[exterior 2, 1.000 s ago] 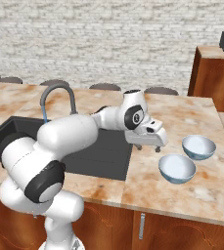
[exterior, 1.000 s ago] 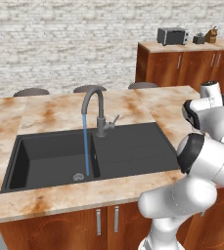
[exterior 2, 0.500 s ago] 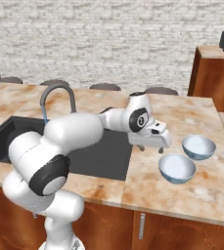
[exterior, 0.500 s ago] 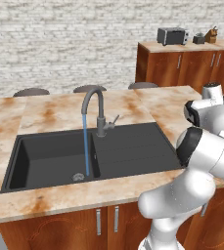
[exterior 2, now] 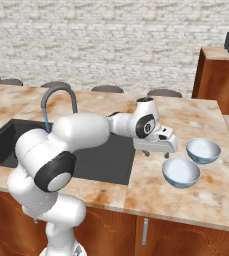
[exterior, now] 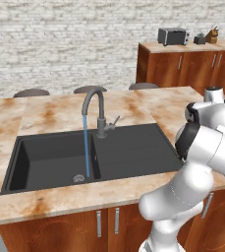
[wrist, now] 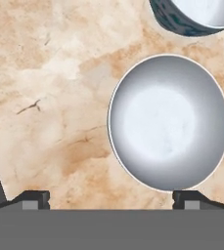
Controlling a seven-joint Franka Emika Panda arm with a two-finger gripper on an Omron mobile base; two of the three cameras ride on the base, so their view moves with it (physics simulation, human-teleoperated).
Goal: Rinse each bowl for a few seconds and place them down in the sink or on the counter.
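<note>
The gripper (exterior 2: 156, 148) is held over the counter (exterior 2: 211, 185), just right of the sink (exterior 2: 106, 162), with its jaws spread wide and nothing between them. In the hand view the two fingertips (wrist: 35, 197) stand far apart at the bottom, with bare marble between them.

The near bowl (wrist: 168, 122) lies upright on the counter, off to one side of the jaws rather than centred between them; one fingertip sits just under its rim. The far bowl (wrist: 196, 14) lies just beyond it, the two close together but apart.

If the hand were lowered as aligned now, one finger would likely land on the near bowl's rim and tip or push it, possibly into the far bowl (exterior 2: 203, 150). A grasp on the thin, sloped wall could also slip. Water is seen running from the faucet (exterior: 95, 110) into the basin, well apart from both bowls.
</note>
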